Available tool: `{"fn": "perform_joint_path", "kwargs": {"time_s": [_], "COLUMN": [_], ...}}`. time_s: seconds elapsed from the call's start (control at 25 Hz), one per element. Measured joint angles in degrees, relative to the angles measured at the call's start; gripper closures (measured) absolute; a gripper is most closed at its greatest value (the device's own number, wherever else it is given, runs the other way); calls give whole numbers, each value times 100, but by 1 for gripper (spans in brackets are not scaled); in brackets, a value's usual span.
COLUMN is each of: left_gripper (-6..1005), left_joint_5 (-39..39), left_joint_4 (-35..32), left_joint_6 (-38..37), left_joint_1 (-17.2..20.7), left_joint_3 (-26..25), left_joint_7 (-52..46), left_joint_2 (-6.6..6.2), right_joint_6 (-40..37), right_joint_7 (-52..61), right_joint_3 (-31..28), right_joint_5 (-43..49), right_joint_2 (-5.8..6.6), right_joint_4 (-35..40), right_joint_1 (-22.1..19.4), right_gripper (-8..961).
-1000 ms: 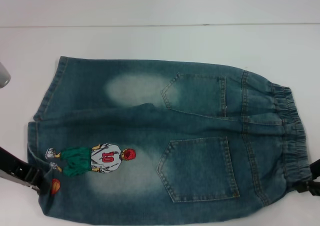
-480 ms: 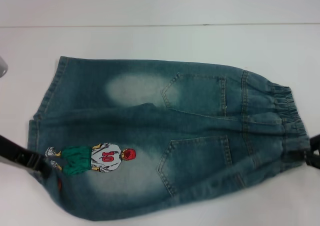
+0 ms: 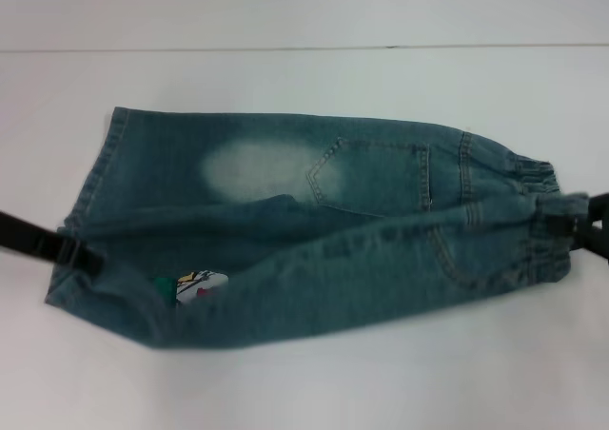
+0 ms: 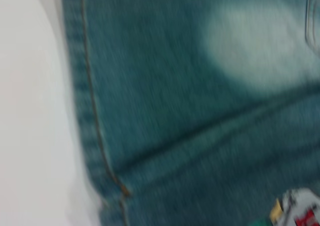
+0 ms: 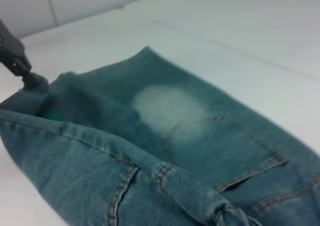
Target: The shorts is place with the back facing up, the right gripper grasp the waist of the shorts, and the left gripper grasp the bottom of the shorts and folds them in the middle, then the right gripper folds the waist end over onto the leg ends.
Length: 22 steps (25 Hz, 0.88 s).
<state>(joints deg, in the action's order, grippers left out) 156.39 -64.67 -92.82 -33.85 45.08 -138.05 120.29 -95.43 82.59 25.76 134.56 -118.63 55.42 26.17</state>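
The blue denim shorts point(image 3: 285, 173) lie across the white table, leg ends point(image 3: 100, 164) on the left and the ruffled waist point(image 3: 535, 178) on the right. Their near half is lifted and rolled over toward the far half, covering the near pocket and most of the embroidered player point(image 3: 198, 284). The far back pocket point(image 3: 376, 175) and a pale patch point(image 3: 252, 168) still show. My left gripper point(image 3: 81, 256) is shut on the near leg hem, also visible in the right wrist view as the left gripper point(image 5: 27, 73). My right gripper point(image 3: 574, 224) is shut on the near waist.
The white table point(image 3: 304, 382) extends in front of the shorts and behind them to a seam line point(image 3: 304, 48). The left wrist view shows the stitched hem point(image 4: 87, 111) and bare table point(image 4: 30, 111) beside it.
Both grippers have lifted the near edge of the shorts and carried it away from me. The near pocket and most of the player are now covered by the folded-over denim.
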Motion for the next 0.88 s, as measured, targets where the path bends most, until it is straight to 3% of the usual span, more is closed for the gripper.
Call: {"fn": "perform_joint_path", "kwargs": {"time_s": [0.36, 0.88], "left_gripper": [970, 970], "left_joint_5": [-510, -1244], "left_joint_4": [64, 402], "left_joint_6": [943, 2116], "left_joint_1": [-36, -82], "left_joint_3": [-236, -226], "left_joint_7": [181, 746], "left_joint_2": [-132, 35], "right_joint_6": [637, 1466], "right_joint_7": [261, 294], "right_joint_3": [-45, 27], "right_joint_5": [-278, -279], "right_joint_2": [53, 59], "right_joint_4": [-3, -87], "right_joint_1": [129, 460], "right_gripper": [866, 846]}}
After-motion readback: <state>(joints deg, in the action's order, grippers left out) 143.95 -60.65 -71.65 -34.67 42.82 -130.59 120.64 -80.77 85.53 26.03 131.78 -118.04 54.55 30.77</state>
